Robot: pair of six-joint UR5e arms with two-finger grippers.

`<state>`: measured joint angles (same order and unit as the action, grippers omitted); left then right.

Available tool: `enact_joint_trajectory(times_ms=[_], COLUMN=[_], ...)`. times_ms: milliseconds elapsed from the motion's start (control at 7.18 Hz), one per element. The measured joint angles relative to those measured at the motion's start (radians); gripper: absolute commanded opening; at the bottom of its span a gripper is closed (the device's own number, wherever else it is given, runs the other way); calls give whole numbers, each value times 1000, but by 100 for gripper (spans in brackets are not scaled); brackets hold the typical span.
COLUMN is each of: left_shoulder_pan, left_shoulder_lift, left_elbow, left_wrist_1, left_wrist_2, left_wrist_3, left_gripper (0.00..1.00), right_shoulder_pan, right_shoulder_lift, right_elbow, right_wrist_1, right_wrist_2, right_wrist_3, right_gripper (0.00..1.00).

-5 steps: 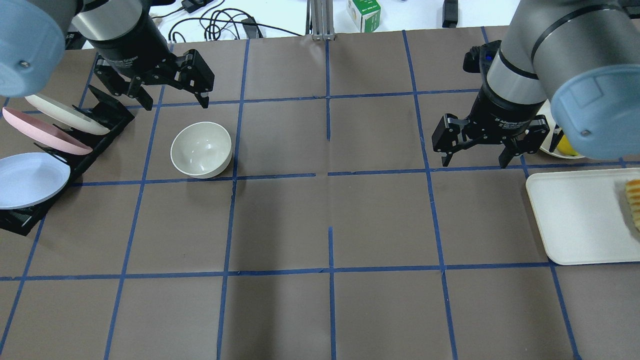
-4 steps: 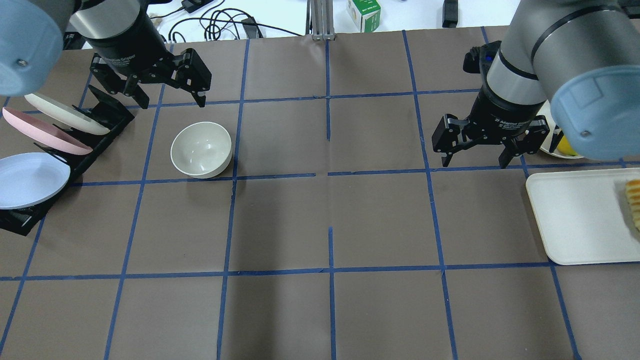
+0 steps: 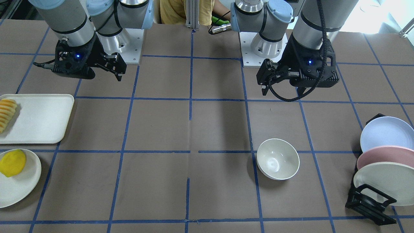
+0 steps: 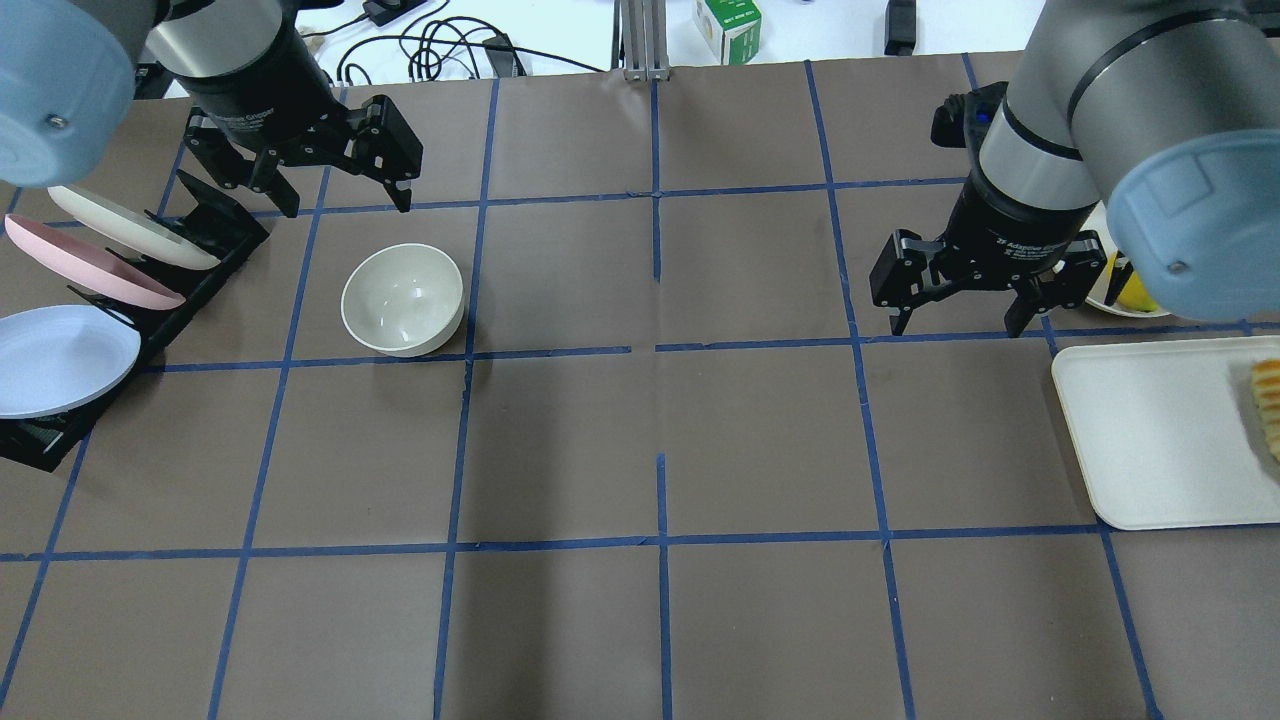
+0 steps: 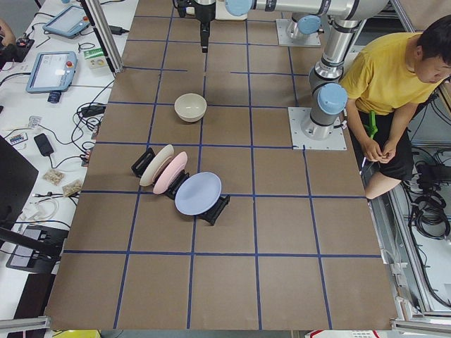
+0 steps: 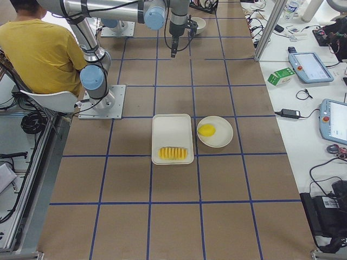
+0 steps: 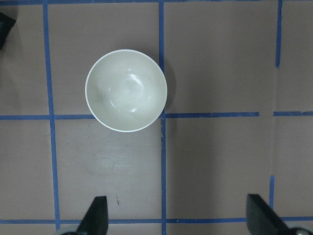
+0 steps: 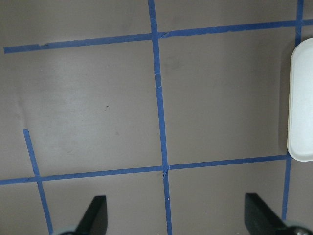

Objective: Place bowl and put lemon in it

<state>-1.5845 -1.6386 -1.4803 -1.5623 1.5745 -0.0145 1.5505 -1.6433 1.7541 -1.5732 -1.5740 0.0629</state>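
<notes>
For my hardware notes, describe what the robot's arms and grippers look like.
The left arm and right arm are silver-grey tubes with pale blue joint caps. The left gripper and right gripper are black with white lettering; a black cable loops by the left one.

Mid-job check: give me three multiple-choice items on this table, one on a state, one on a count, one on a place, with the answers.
1. The glossy cream deep round bowl is:
A) upright and empty
B) upside down
C) lying on its side

2. Plates standing in the black plate rack:
A) two
B) three
C) four

3. The bright yellow whole lemon lies:
A) in the bowl
B) on the flat round cream plate
C) in the rack

Answers:
1 A, its clean inside faces up in the left wrist view.
2 B, a pale blue plate, a pink plate and a cream plate lean there.
3 B, it rests off-centre on that plate, far across the table from the bowl.
</notes>
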Motion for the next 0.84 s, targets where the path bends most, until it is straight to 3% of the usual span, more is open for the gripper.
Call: enact_joint_trajectory(times_ms=[418,835], left_shoulder_pan=[20,79], left_shoulder_lift=[-26,-194], left_elbow=[-10,-27], left_wrist_1=[8,191], left_wrist_2=[7,10], left_wrist_3=[14,84], left_gripper=[100,100], right_shoulder_pan=[-83,-250], right_shoulder_lift=[69,216], right_elbow=[-2,-7], right_wrist_1=[-76,-263], right_wrist_2=[4,-5], right_wrist_3=[-1,-108], right_gripper=[100,100])
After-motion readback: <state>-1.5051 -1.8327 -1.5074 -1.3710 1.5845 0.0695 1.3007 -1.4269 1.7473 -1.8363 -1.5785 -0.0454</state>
